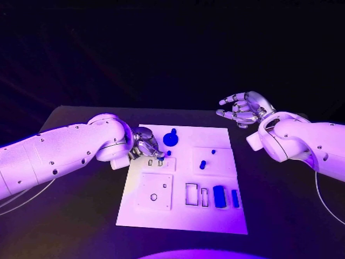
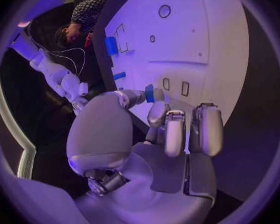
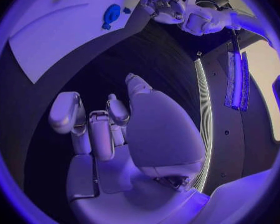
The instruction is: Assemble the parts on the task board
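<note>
While blue parts (image 1: 219,196) sit in the task board (image 1: 184,218) slots, the left hand (image 1: 147,147) pinches a small blue part (image 2: 149,93); the right hand (image 1: 241,109) hovers off-board, fingers loosely curled, holding nothing.

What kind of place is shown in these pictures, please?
Probably a robotics lab or demonstration stand, under coloured light. A white task board with small blue parts lies on a black table, and two robot hands, left hand and right hand, work over it.

Left hand (image 1: 147,147) is curled down over the task board's (image 1: 219,221) left edge, pinching a small blue part (image 2: 149,92). Right hand (image 1: 242,109) hovers off its far-right corner, fingers loosely spread, holding nothing.
</note>
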Controlling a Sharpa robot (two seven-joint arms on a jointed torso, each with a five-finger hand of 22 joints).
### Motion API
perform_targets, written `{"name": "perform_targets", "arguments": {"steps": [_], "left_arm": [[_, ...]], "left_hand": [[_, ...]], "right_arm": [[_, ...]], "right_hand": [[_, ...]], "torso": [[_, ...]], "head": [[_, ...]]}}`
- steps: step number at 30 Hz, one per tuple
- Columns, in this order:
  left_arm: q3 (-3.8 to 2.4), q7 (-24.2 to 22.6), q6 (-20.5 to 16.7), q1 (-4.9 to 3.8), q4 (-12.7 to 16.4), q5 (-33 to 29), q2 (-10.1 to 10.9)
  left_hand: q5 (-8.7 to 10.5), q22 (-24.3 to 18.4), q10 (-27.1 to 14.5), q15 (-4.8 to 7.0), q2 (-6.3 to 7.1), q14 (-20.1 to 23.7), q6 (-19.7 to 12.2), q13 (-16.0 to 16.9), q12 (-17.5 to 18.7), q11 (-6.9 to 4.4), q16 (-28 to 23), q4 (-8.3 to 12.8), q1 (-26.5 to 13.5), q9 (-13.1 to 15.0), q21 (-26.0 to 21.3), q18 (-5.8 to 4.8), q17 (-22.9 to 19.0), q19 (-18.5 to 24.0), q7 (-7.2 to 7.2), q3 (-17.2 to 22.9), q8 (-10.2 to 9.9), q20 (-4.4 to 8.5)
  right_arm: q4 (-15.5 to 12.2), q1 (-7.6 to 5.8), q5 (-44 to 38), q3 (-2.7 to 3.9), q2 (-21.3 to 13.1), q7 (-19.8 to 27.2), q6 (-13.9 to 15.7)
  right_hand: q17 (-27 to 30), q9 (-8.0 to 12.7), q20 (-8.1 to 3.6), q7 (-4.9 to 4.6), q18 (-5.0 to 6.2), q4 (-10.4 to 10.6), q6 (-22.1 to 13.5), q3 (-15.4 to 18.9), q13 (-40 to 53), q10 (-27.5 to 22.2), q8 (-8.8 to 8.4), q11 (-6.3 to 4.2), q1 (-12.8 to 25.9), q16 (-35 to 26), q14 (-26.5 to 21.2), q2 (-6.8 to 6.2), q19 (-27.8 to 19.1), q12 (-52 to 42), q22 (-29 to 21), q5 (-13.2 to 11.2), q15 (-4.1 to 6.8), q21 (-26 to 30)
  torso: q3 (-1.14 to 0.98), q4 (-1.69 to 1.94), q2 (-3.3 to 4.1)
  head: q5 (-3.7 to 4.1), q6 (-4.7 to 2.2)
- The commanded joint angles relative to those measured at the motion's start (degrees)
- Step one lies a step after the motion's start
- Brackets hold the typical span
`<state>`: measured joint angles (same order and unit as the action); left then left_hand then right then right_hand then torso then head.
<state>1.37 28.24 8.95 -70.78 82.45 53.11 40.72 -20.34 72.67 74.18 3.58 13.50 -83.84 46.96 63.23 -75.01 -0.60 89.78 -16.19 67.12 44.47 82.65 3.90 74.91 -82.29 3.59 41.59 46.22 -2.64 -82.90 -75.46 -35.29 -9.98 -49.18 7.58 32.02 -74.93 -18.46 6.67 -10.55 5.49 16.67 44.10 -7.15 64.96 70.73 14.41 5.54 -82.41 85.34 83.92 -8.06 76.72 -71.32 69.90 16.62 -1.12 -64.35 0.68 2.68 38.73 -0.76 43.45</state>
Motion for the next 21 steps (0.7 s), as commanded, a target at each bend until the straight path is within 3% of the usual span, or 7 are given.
{"name": "perform_targets", "arguments": {"steps": [1, 9, 21], "left_arm": [[0.19, -0.57, -4.77, 0.14, 0.88, 4.98, 0.15], [0.67, 0.22, -4.47, 0.39, 1.61, 7.8, 0.35], [0.9, 1.12, -3.02, 0.91, 1.33, 8.38, -0.2]], "left_hand": [[-0.22, -0.02, 0.34, 0.42, -0.12, -5.91, 0.43, 0.07, -0.3, -0.01, -0.25, 12.59, -0.52, 0.04, 0.18, -0.33, 14.3, -0.03, 0.12, 12.15, 0.05, 0.27], [-0.74, 0.05, 0.63, 0.5, 0.09, -5.89, 0.71, 0.34, -0.42, -0.11, -0.29, 12.88, -0.67, 0.11, 0.21, -0.35, 14.23, -0.09, 0.02, 12.22, 0.04, 0.34], [-1.21, 0.07, 0.73, 0.57, 0.29, -5.88, 0.93, 0.35, -0.37, -0.18, -0.31, 13.18, -0.75, 0.15, 0.21, -0.35, 14.19, -0.12, -0.04, 12.32, -0.01, 0.41]], "right_arm": [[-0.07, 0.04, -0.65, 0.01, -0.05, 0.21, 0.37], [-0.09, 0.04, -0.72, 0.01, -0.06, 0.2, 0.58], [-0.02, 0.12, -1.58, 0.01, 0.01, 0.27, 0.42]], "right_hand": [[-1.98, -0.03, 0.16, 0.21, 0.6, -0.1, 0.18, -0.31, -0.25, -0.29, 0.25, -0.23, 0.04, -0.46, 2.82, 0.5, -0.5, 0.31, -0.16, -0.16, 0.24, 0.35], [-1.63, -0.02, 0.14, 0.24, 0.65, -0.09, 0.18, -0.32, -0.5, -0.46, 0.32, -0.25, 0.17, -0.62, 2.73, 0.47, -0.61, 0.5, -0.35, -0.17, 0.26, 0.62], [-1.92, -0.01, 0.12, 0.25, 0.57, -0.08, 0.15, -0.34, -0.44, -0.37, 0.36, -0.26, 0.3, -0.53, 2.8, 0.49, -0.41, 0.45, -0.1, -0.18, 0.28, 0.31]], "torso": [[0.03, 0.03, -0.04], [0.04, -0.06, 0.03], [0.01, -0.1, 0.08]], "head": [[-0.18, 0.15], [-0.28, 0.33], [-0.4, 0.72]]}}
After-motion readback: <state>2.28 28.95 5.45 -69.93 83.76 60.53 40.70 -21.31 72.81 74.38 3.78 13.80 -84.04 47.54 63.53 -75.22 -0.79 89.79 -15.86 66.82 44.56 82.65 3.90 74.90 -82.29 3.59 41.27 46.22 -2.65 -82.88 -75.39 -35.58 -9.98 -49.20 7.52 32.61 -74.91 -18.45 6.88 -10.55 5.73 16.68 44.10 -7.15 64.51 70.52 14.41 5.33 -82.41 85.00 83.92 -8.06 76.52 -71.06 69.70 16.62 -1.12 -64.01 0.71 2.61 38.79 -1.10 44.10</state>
